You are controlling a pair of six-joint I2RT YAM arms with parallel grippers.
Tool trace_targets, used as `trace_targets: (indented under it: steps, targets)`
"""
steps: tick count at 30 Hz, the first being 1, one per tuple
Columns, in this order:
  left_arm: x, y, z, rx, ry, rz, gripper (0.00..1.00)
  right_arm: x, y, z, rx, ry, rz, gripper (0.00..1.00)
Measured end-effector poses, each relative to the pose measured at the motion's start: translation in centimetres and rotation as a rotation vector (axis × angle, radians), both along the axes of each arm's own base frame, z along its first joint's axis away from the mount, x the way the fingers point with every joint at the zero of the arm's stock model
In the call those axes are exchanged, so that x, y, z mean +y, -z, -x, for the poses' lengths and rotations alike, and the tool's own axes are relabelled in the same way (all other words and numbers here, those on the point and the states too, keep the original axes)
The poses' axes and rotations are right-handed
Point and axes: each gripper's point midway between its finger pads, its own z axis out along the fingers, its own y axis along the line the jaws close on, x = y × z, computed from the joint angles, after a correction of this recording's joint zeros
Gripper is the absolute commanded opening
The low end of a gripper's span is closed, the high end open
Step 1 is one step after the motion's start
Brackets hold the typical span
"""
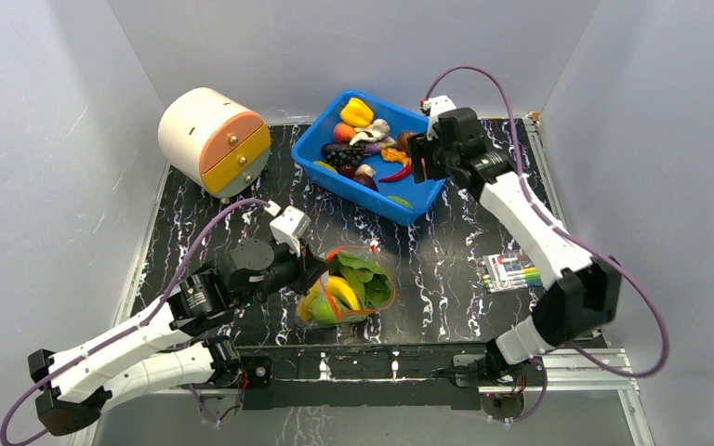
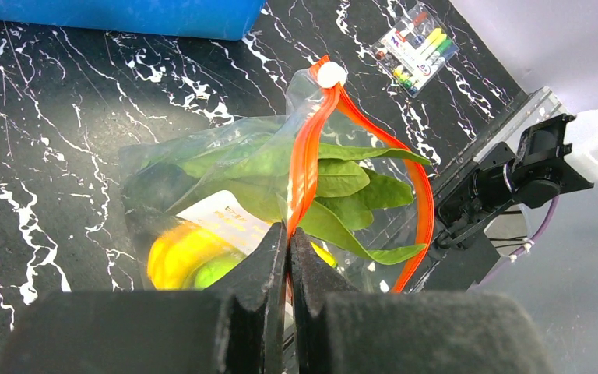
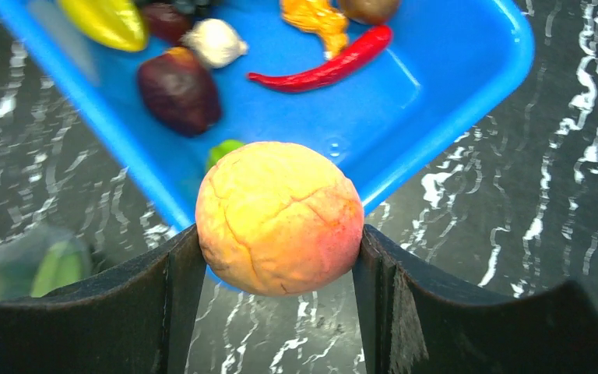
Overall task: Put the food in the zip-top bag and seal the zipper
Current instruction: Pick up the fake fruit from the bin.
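Observation:
The clear zip-top bag point(image 1: 349, 288) lies at the table's near middle with its mouth gaping. It holds long green leaves point(image 2: 342, 179), a yellow banana point(image 2: 175, 253) and a green lime point(image 2: 214, 271). My left gripper point(image 2: 289, 234) is shut on the orange-red zipper point(image 2: 311, 148) at the bag's left edge. A white slider point(image 2: 331, 74) sits at the strip's far end. My right gripper point(image 3: 279, 234) is shut on an orange-pink peach point(image 3: 280, 218), held above the right end of the blue bin point(image 3: 467, 101).
The blue bin point(image 1: 330, 167) at the back holds a red chili point(image 3: 327, 66) and several other toy foods. A round cream drum with orange and yellow drawers point(image 1: 212, 139) lies at the back left. A pack of markers point(image 1: 511, 272) rests at the right.

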Motion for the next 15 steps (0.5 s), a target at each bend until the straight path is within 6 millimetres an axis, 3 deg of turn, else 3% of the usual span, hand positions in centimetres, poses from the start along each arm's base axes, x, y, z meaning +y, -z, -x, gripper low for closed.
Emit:
trace_targets:
  steps: [6, 15]
  targets:
    - [-0.3, -0.3, -0.2, 0.007, -0.002, -0.003, 0.0, 2.1, -2.2, 4.9, -0.041, -0.141, -0.178, 0.48]
    - [-0.5, -0.3, -0.2, 0.031, -0.024, 0.017, 0.0, 5.6, -1.6, 12.8, 0.059, -0.335, -0.434, 0.49]
